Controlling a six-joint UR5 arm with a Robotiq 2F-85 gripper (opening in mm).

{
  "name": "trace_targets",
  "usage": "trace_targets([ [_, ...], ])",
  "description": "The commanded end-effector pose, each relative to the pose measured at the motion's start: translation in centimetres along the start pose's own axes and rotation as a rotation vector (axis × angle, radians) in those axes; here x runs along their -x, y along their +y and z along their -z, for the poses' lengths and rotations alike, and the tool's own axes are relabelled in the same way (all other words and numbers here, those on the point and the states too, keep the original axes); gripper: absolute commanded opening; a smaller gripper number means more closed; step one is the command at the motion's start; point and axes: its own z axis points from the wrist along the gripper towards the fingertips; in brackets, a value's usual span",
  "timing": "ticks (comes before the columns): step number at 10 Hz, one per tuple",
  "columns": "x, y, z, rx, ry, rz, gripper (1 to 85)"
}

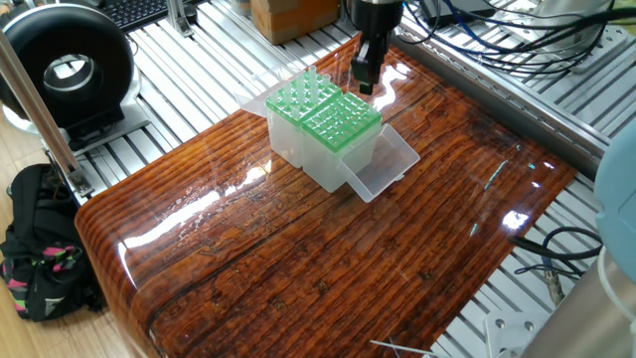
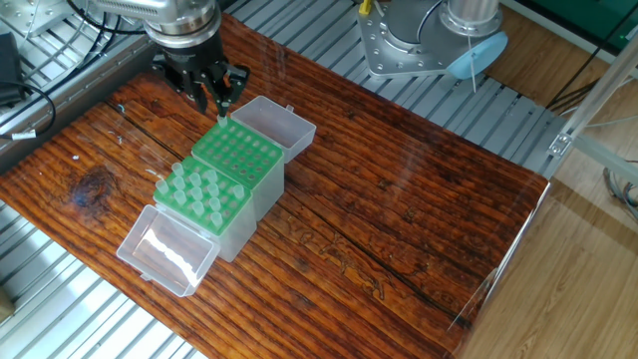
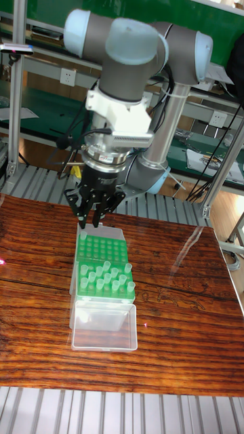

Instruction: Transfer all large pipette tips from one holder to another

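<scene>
Two green holders stand side by side. One holder [image 2: 197, 192] [image 1: 303, 96] [image 3: 105, 279] carries several large pipette tips [image 2: 204, 189] [image 3: 102, 274], whitish cones standing upright in its holes. The other holder [image 2: 242, 157] [image 1: 343, 119] [image 3: 102, 245] shows bare holes and one tip in a corner hole. My gripper [image 2: 219, 103] [image 1: 365, 78] [image 3: 91, 218] hangs over this holder's far corner. Its fingers are apart and empty above that thin whitish tip [image 2: 221, 118].
Clear hinged lids lie open at both ends of the holders [image 2: 167, 252] [image 2: 276, 123] [image 1: 383, 164]. The robot base [image 2: 429, 45] stands at the table's far side. A black round device [image 1: 65, 70] and a cardboard box [image 1: 288, 15] sit beyond the wooden tabletop [image 1: 298, 259].
</scene>
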Motion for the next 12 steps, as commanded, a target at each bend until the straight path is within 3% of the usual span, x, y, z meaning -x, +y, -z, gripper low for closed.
trace_targets([
  [1,0.1,0.0,-1.9,0.017,-0.022,-0.005,33.3],
  [4,-1.0,0.2,-2.0,0.025,0.018,-0.019,33.3],
  [12,-0.7,0.5,-3.2,0.036,0.005,-0.025,33.3],
])
